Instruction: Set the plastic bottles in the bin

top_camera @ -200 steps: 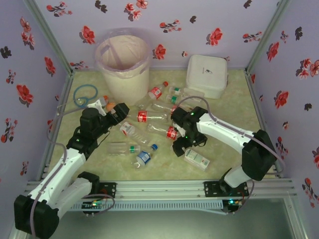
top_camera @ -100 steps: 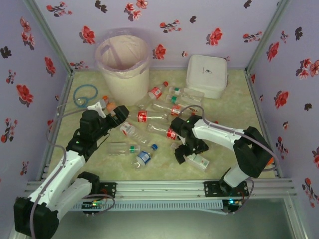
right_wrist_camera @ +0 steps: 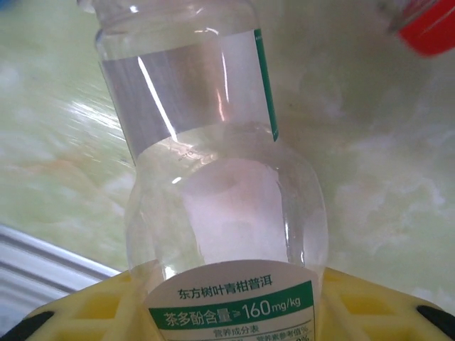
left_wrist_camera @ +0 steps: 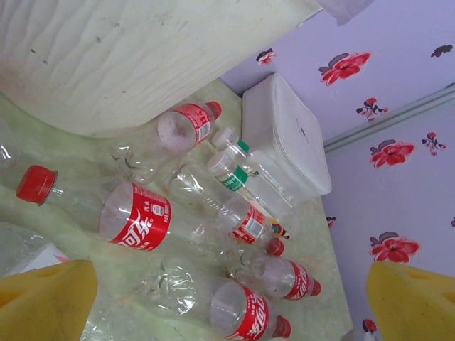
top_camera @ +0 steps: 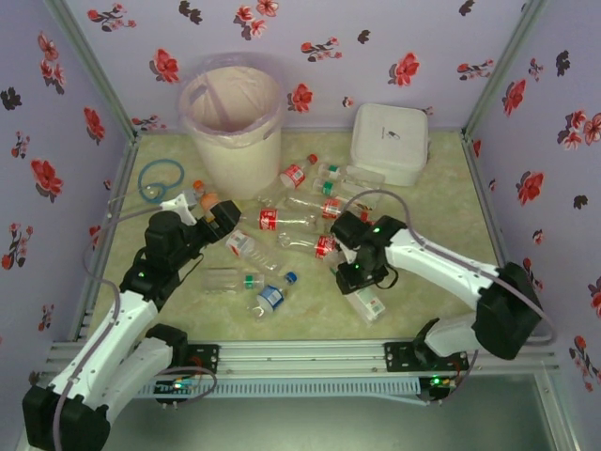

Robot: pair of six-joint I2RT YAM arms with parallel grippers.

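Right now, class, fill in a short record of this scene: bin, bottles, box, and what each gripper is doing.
bin: upright, back left of table, pink liner over rim
bottles: lying loose between bin and arms; red, green and blue labels
box: white, lid on, back right
left gripper: open, empty, facing red-label bottles
right gripper: shut on green-label bottle, low over the table near the front
task: bottles not yet in bin
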